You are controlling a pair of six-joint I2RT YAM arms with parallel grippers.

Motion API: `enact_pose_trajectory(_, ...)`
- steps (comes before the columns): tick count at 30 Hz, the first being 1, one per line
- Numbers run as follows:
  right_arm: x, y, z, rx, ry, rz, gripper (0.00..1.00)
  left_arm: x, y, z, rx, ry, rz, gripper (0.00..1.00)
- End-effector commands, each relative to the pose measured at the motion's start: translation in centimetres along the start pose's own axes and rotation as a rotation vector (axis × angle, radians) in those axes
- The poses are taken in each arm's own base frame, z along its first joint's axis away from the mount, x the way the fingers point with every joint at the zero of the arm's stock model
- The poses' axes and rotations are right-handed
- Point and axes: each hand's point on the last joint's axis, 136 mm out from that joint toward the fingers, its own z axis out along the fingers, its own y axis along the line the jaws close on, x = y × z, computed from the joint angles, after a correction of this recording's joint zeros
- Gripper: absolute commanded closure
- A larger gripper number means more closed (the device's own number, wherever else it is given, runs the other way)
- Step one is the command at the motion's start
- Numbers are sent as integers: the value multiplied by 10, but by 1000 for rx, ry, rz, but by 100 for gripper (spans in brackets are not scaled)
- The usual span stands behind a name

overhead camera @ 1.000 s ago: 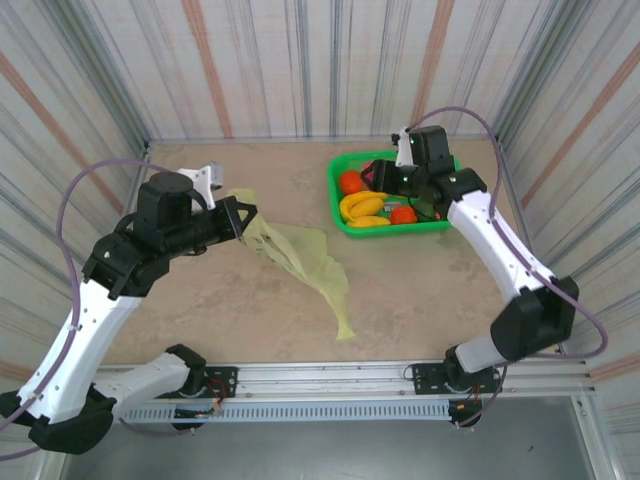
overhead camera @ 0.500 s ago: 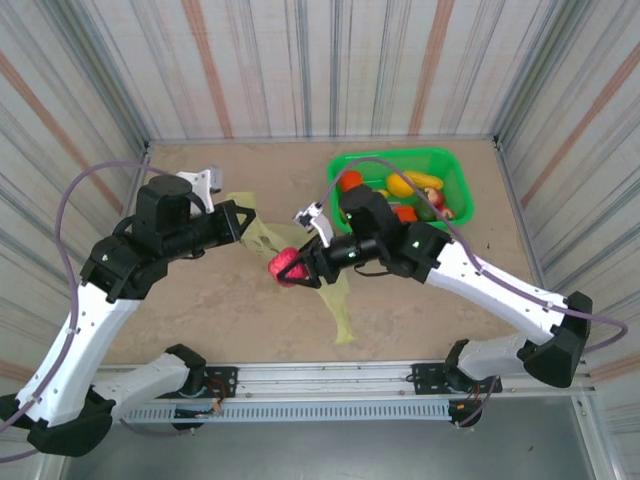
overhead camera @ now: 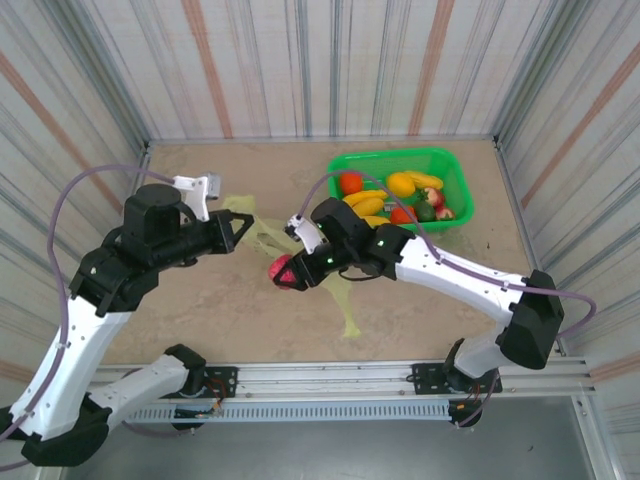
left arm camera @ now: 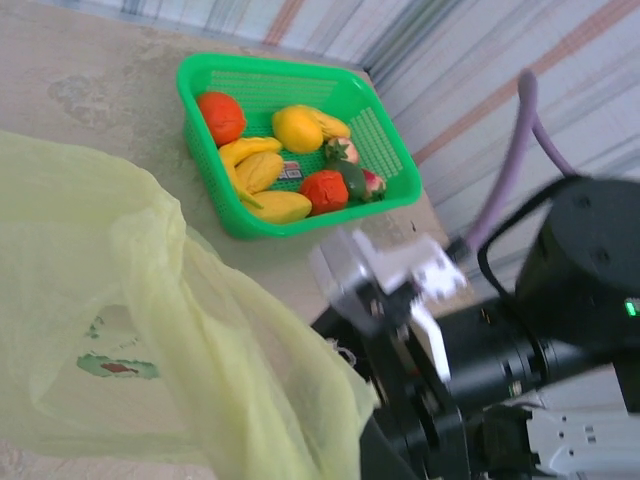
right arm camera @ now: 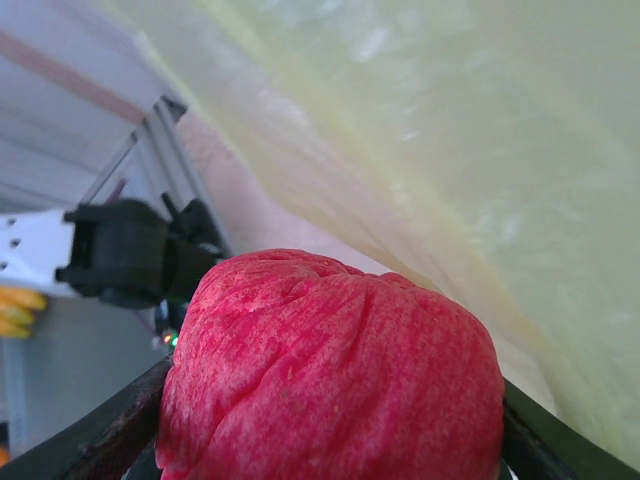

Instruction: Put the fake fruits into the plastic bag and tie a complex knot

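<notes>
Striped walls box in a beige desk (overhead camera: 200,310), and the job looks barely under way. The left jaws are clamped shut on an edge of the bag (overhead camera: 258,230), holding it up off the desk. The right jaws grip a red fruit (overhead camera: 281,270), part open around it and right beside the bag's thin wall. The bag is a limp, translucent yellow-green film, trailing away from the left jaws and under the right arm. It looks flat, so probably nothing is inside yet. Well behind the right jaws sits the basket (overhead camera: 455,180), with the other fruits (overhead camera: 400,200) piled in it: bananas, an orange, red and green pieces. All of those are left to load, and the knot is not yet begun.
</notes>
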Motion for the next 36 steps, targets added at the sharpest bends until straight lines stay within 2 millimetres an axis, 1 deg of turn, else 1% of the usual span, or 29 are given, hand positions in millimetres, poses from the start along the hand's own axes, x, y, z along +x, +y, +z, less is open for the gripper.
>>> enact_pose_trajectory(1,-10,-14,-5,22,-43,42,45,13,-2,-1,37,42,95,100)
enact_pose_trajectory(4,-14,-14,-9,2,-59,53,45,19,-2,2,46,72,123,100)
enact_pose_trajectory(9,-19,-17,-7,-55,-58,106,45,24,-6,6,78,107,166,100)
enact_pose_trajectory(12,-24,-13,-6,-106,-52,125,44,28,-8,8,96,128,190,100)
enact_pose_trajectory(16,-27,-10,-4,-115,-47,129,44,33,-10,9,112,152,215,100)
enact_pose_trajectory(20,-29,-14,5,-81,-32,135,44,36,-15,8,136,158,228,100)
enact_pose_trajectory(25,-39,-28,14,27,-62,147,44,37,-30,5,213,160,247,100)
enact_pose_trajectory(30,-50,-26,25,149,-106,123,41,30,-33,3,217,128,233,100)
enact_pose_trajectory(32,-52,-31,33,191,-122,142,40,23,-38,3,233,102,217,100)
enact_pose_trajectory(36,-56,-48,49,239,-165,239,38,5,-57,2,309,58,182,100)
